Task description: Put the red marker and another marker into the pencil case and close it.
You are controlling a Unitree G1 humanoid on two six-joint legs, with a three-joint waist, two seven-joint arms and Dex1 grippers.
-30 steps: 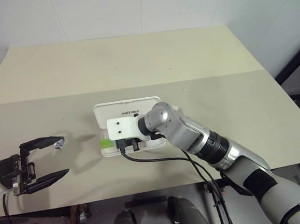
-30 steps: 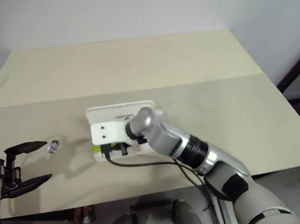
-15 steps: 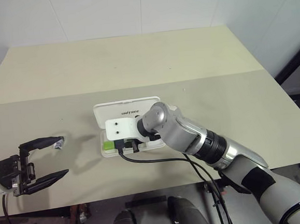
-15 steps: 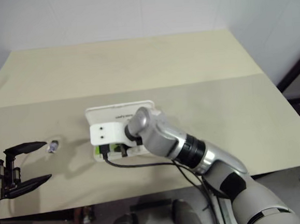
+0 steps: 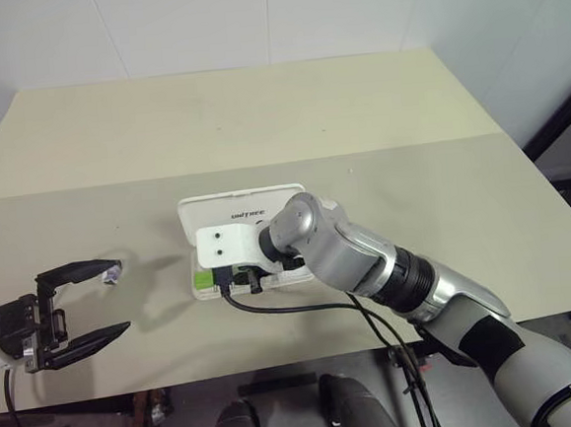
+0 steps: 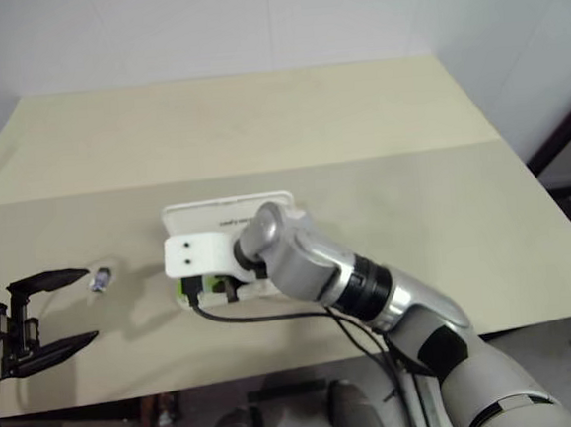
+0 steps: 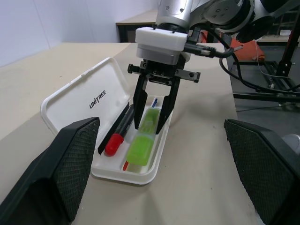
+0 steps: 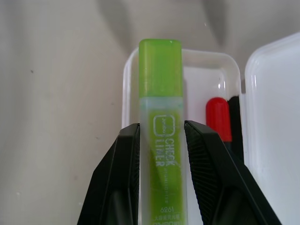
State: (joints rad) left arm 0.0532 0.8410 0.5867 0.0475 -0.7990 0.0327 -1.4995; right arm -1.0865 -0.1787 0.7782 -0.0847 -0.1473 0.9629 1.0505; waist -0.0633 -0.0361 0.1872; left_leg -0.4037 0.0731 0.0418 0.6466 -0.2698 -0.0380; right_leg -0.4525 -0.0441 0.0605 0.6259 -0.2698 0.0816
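The white pencil case (image 7: 84, 101) lies open on the tan table, its lid (image 5: 240, 205) leaning back. The red marker (image 7: 114, 143) lies in the tray along the lid side, also seen as the red marker (image 8: 218, 117) in the right wrist view. My right gripper (image 7: 148, 129) reaches down into the tray, shut on the light-green marker (image 8: 161, 108), whose far end rests low in the tray. My left gripper (image 5: 124, 295) hovers open and holds nothing, off to the left of the case.
A small purple-and-silver scrap (image 5: 112, 276) lies on the table (image 5: 258, 117) by my left gripper's upper finger. A black cable (image 5: 293, 307) trails from my right wrist across the table toward its front edge.
My right wrist has tipped slightly over the case, still gripping the green marker. The left gripper has stayed put.
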